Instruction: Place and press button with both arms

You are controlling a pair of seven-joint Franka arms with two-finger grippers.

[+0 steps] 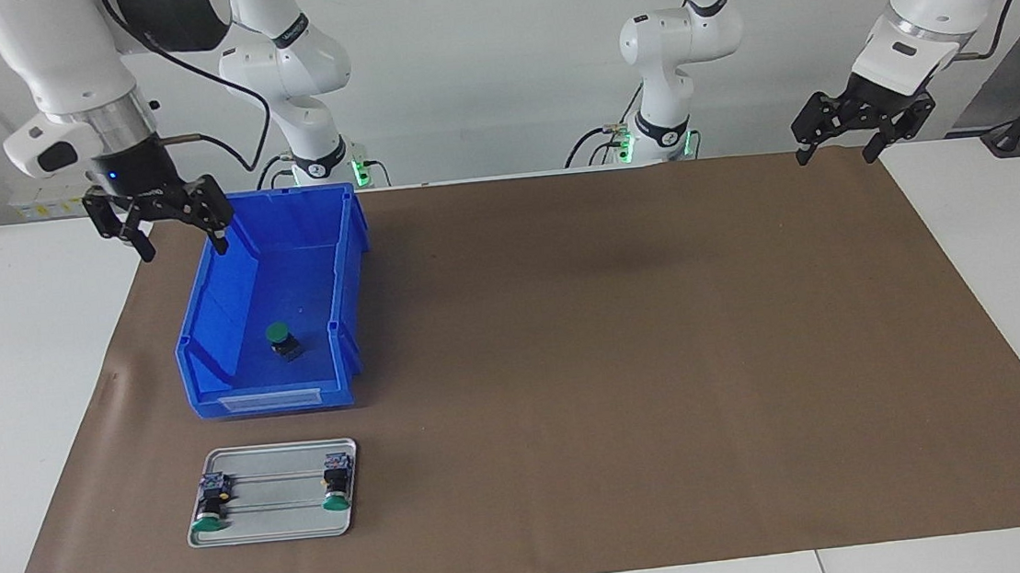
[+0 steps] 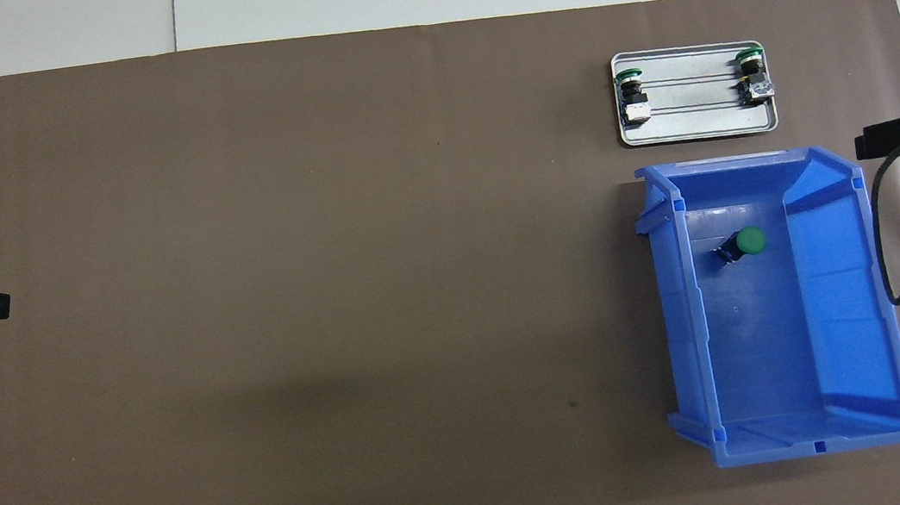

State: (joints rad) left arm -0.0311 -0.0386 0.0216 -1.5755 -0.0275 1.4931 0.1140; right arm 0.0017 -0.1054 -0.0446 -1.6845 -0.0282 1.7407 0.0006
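Observation:
One button (image 1: pixel 282 337) (image 2: pixel 744 242), with a green cap on a black body, lies tilted on the floor of the blue bin (image 1: pixel 349 245) (image 2: pixel 866 372). Two more buttons (image 1: pixel 213 506) (image 1: pixel 335 486) lie on their sides at the two ends of a small metal tray (image 1: pixel 277 521) (image 2: pixel 699 128). My right gripper (image 1: pixel 183 246) hangs open and empty in the air above the bin's rim toward the right arm's end of the table. My left gripper (image 1: pixel 835 155) hangs open and empty over the brown mat's edge at the left arm's end.
The tray sits just farther from the robots than the bin. A brown mat (image 1: pixel 618 360) covers most of the white table. A black cable (image 2: pixel 895 263) from the right arm loops in the air by the arm's wrist.

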